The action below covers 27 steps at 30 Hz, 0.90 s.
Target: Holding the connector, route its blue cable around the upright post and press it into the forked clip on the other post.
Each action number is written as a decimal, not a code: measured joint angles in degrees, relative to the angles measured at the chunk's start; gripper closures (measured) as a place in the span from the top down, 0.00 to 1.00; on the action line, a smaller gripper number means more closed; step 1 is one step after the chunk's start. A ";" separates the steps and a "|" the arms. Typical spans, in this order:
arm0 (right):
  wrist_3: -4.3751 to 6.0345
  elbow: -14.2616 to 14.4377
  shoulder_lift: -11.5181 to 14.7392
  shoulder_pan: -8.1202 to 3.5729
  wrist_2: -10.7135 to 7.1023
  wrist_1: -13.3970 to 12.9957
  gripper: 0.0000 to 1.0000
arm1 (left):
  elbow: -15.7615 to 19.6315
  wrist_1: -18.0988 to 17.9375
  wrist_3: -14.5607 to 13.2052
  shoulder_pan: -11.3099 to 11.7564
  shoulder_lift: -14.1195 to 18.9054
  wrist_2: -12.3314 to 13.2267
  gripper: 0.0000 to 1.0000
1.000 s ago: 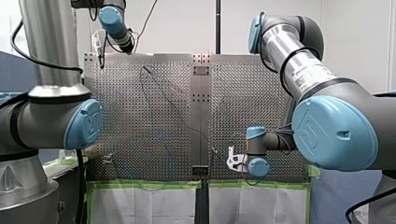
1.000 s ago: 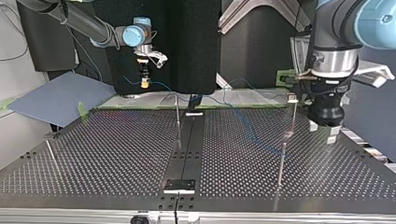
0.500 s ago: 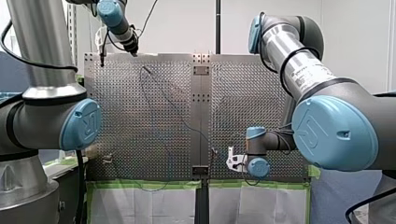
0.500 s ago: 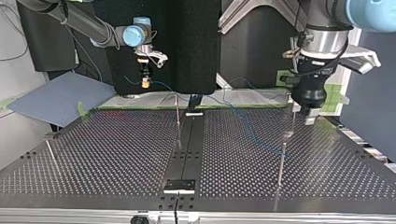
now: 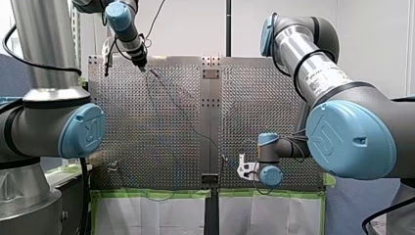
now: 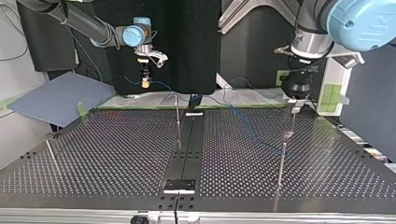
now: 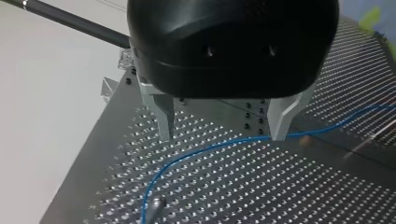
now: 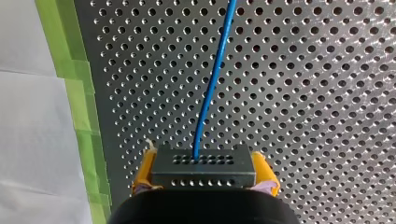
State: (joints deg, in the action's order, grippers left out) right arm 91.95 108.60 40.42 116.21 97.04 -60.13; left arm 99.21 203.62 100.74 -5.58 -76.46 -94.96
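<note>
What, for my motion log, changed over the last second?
My left end effector moved toward the top view's left and farther from the camera, ending open over the blue cable. My right end effector kept its place, shut on the connector.

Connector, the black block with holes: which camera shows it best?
The right wrist view: the connector sits large between my right end effector's yellow pads, blue cable leaving it. The top view shows it tiny; the front view does not show it clearly; the left wrist view shows only cable.
</note>
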 joint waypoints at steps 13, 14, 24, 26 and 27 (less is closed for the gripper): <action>0.00 0.03 0.02 0.01 0.00 0.00 0.02 | 0.00 2.64 0.64 -0.37 0.27 -4.45 1.00; 0.00 0.03 0.02 0.01 0.00 0.00 0.02 | 0.00 2.65 0.71 -0.36 0.30 -4.95 1.00; 0.00 0.03 -0.03 0.04 0.00 0.00 0.02 | 0.00 2.67 0.93 -0.38 0.47 -8.97 1.00; 0.00 0.05 -0.03 0.04 0.00 0.00 0.02 | 0.00 2.67 0.94 -0.39 0.48 -9.06 1.00; 0.00 0.05 -0.03 0.04 0.00 -0.02 0.02 | 0.00 2.67 0.94 -0.39 0.52 -9.09 1.00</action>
State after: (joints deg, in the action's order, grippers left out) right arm 91.95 108.64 40.39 116.25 97.04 -60.15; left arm 99.21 206.29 101.68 -5.97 -75.93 -104.06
